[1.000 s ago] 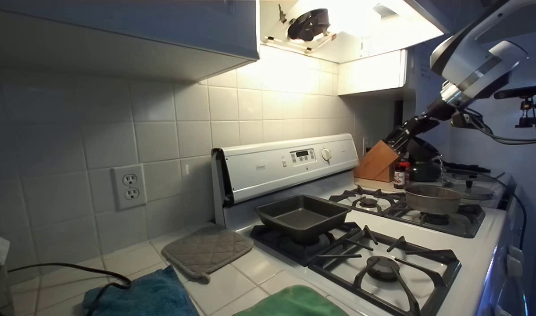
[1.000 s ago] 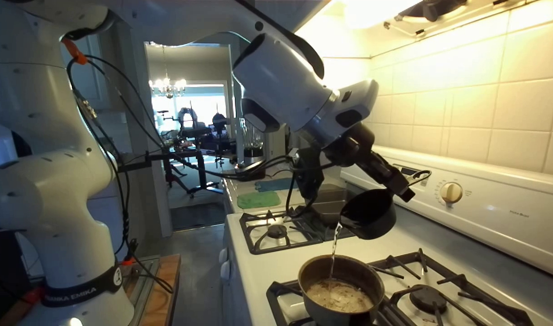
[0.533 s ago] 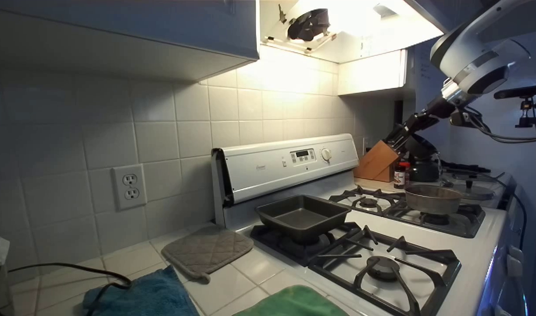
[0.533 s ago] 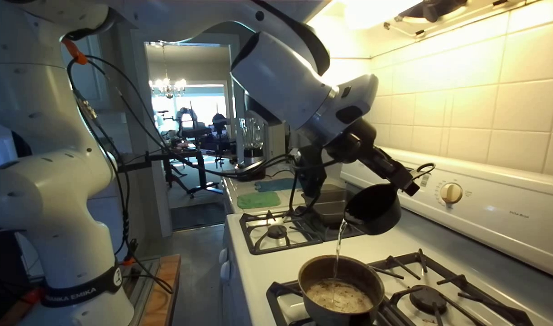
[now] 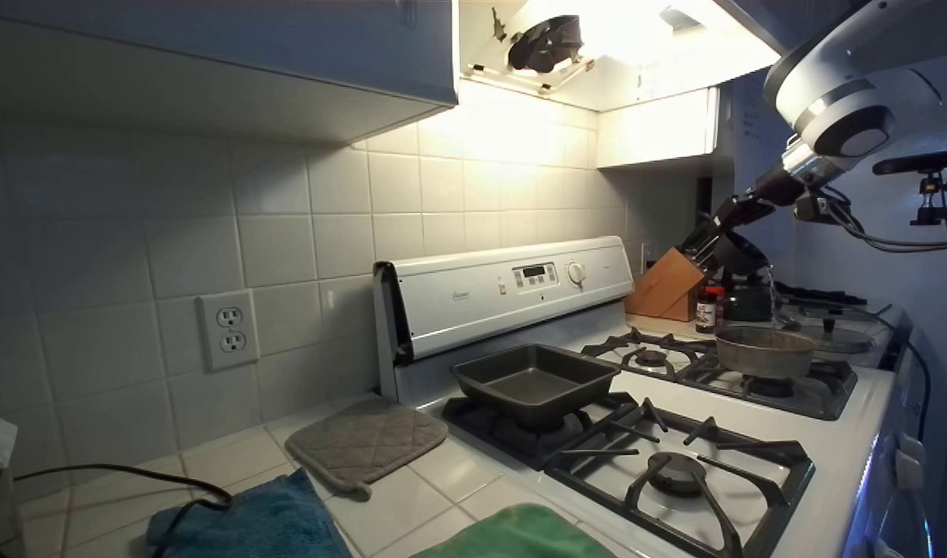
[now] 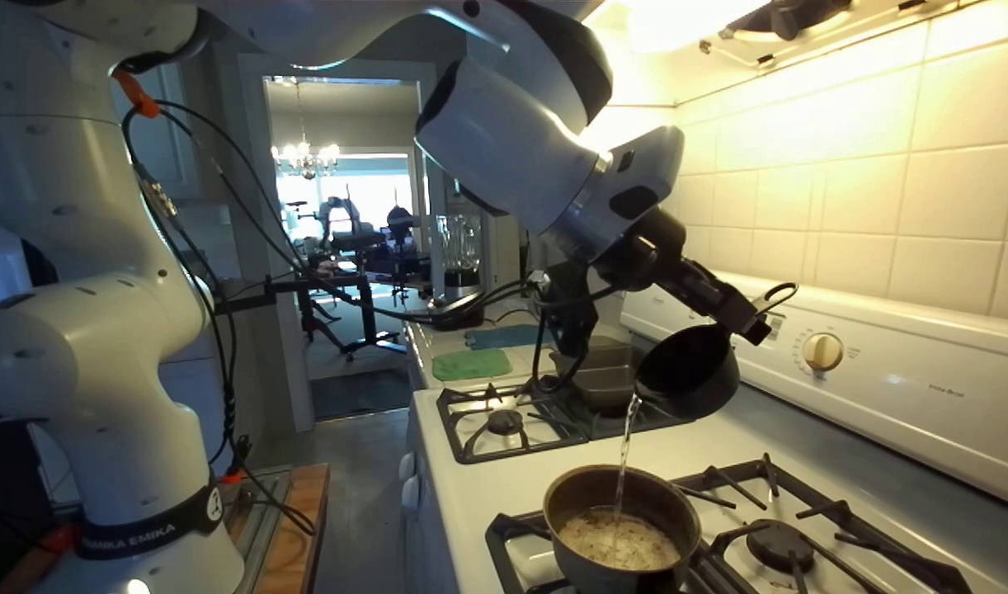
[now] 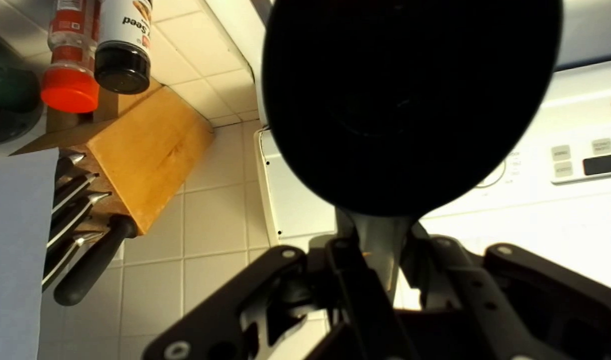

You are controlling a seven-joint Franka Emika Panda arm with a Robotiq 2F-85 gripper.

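Now your jaws pinch the handle (image 7: 380,240) of a black saucepan (image 6: 702,396), the saucepan tipped above a pot (image 6: 582,573) on the stove (image 6: 471,487), clear liquid (image 6: 626,441) running down into that pot.

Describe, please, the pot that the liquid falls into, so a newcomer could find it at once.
Find the white stove along the tiled wall. Over one of its front burners stands a round, open, brownish-grey pot. It alone catches the clear stream: the tilted black pan pours it, and the baking pan is rectangular.
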